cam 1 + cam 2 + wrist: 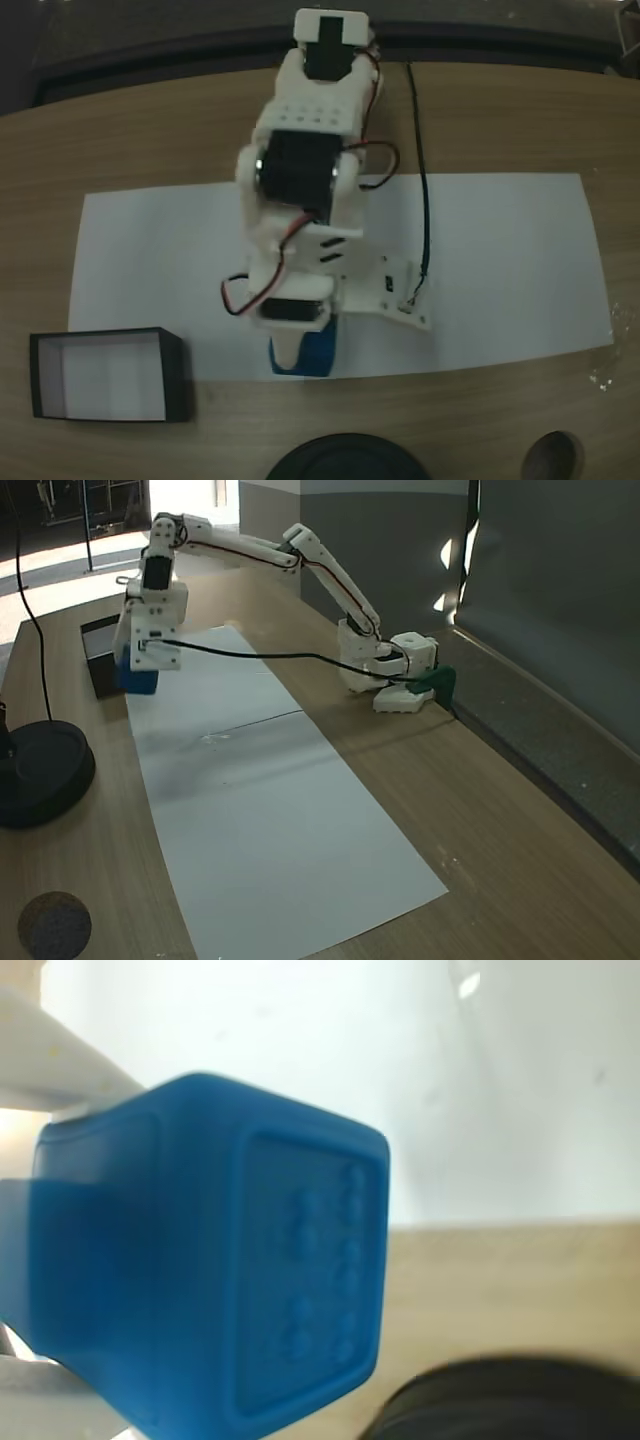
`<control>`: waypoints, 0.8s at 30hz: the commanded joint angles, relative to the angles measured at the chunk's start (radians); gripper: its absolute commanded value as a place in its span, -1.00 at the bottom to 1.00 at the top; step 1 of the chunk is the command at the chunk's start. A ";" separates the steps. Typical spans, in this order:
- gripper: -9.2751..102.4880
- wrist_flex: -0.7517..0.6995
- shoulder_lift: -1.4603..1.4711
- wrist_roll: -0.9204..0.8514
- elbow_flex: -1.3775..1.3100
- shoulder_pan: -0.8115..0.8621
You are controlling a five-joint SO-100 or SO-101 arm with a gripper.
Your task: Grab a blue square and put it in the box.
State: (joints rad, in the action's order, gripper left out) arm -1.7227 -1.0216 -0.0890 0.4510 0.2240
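One blue square point(312, 355) sits in the tool point(300, 358), and the tool is clamped on it, so the grab looks done. In the wrist view the blue square point(210, 1260) is very close to the camera, with a white finger point(70, 1060) pressed against its upper left side and a raised square with small bumps on the face that points at us. In a fixed view from above, the cube is at the near edge of the white paper point(500, 270), right where the paper meets the bare desk point(120, 130). The box point(108, 375) lies to the left of the cube in that view, over the paper's near left corner, near but not touching the cube. So the next move, I think, is a short swing to the left in that view, with the cube high enough to clear the thin black wall. The box has its long side running left to right there, so the cube would cross a short end wall first. Its white inside has nothing in it that I can see. In the other fixed view the box point(98, 660) is just behind the tool point(140, 672) and the cube, near the far end of the paper. The cube is lifted off the desk. A dark round base point(40, 770) stands on the desk near the box, to the side of the paper.
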 commanded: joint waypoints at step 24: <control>-0.64 0.342 0.066 -0.057 -0.212 0.413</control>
State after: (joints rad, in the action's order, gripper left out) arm -1.4312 -0.9342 -0.1519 0.2853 0.6397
